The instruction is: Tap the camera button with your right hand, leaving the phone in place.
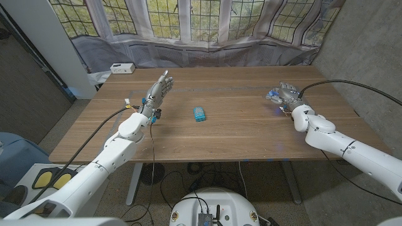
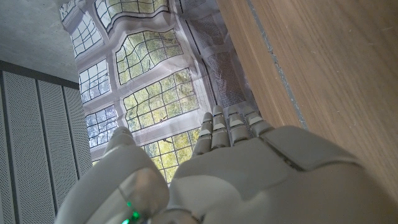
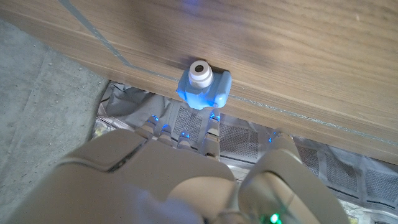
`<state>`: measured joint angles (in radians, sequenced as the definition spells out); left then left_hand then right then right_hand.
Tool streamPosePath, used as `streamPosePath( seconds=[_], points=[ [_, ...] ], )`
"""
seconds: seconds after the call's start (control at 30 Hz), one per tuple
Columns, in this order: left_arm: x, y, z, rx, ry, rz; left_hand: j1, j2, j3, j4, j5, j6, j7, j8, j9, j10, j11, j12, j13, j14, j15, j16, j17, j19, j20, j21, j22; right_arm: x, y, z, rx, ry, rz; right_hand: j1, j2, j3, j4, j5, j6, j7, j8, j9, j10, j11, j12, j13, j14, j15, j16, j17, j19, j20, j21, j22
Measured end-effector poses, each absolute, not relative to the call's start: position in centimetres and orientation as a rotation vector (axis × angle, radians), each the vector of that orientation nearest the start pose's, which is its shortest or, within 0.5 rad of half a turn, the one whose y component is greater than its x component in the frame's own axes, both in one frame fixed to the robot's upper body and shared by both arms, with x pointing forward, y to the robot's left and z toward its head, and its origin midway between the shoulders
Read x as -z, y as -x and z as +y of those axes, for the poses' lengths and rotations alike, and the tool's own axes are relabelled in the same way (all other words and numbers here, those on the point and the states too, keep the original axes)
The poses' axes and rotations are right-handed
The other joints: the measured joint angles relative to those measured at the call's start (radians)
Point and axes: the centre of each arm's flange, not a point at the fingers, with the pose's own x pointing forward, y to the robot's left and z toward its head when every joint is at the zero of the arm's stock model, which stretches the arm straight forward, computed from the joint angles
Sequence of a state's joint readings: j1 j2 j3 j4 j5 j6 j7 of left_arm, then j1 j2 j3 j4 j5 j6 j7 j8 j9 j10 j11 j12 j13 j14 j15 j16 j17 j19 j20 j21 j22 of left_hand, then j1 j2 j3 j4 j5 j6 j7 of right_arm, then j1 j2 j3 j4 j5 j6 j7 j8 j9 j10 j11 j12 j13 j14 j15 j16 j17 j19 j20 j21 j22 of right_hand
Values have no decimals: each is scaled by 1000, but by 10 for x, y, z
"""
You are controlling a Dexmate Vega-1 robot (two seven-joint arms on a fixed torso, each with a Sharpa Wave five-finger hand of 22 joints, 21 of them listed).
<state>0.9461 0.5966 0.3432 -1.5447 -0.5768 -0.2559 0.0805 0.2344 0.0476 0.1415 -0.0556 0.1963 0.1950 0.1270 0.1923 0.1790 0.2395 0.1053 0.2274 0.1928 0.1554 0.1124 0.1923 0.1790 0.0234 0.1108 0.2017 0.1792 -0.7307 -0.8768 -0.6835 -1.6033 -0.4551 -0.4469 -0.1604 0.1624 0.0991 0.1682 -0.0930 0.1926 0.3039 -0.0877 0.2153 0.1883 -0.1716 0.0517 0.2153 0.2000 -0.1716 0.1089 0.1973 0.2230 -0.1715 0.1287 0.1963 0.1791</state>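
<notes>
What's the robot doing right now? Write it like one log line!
left hand: open, apart from phone | right hand: open, beside small blue thing | phone: mid-table, untouched

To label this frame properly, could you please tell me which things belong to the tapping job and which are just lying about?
Job: teal phone; right hand.
Lying about: white box; blue white-capped piece; left hand, raised.

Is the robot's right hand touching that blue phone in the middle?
Apart. In the head view the right hand is far across bare table from the phone.
</notes>
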Motion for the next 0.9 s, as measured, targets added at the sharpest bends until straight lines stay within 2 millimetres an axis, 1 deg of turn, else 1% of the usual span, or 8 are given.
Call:
streamPosePath(
  seconds=[0.03,0.57,0.7,0.9],
  points=[
    [9,-608,281,189,-48,-665,0,0,0,0,0,3,3,0,0,0,0,0,0,0,0,0,0,0,0,0,0,11,-639,-335,310,1434,-316,0,0,0,0,0,0,0,0,0,0,0,0,0,0,0,0,0,0,0,1,0],
    [10,-611,279,194,-47,-659,0,0,-1,0,0,3,3,0,0,0,0,0,0,0,0,0,0,0,0,0,0,14,-640,-337,305,1429,-306,0,0,0,0,-4,0,0,0,0,0,0,0,0,0,0,8,0,0,0,1,0],
    [10,-612,279,195,-47,-658,0,0,-4,-3,0,3,3,0,0,0,0,0,0,0,0,0,0,0,0,0,0,14,-640,-338,307,1426,-306,0,0,0,0,-4,0,0,-6,0,0,0,0,0,0,0,8,0,0,0,1,0],
    [11,-612,279,198,-47,-655,0,0,-5,-4,0,3,3,0,0,0,0,0,0,0,0,0,0,0,0,0,0,16,-639,-339,310,1421,-306,0,0,0,0,-4,0,0,-7,0,0,0,8,0,0,0,8,0,0,0,1,0]
  ],
)
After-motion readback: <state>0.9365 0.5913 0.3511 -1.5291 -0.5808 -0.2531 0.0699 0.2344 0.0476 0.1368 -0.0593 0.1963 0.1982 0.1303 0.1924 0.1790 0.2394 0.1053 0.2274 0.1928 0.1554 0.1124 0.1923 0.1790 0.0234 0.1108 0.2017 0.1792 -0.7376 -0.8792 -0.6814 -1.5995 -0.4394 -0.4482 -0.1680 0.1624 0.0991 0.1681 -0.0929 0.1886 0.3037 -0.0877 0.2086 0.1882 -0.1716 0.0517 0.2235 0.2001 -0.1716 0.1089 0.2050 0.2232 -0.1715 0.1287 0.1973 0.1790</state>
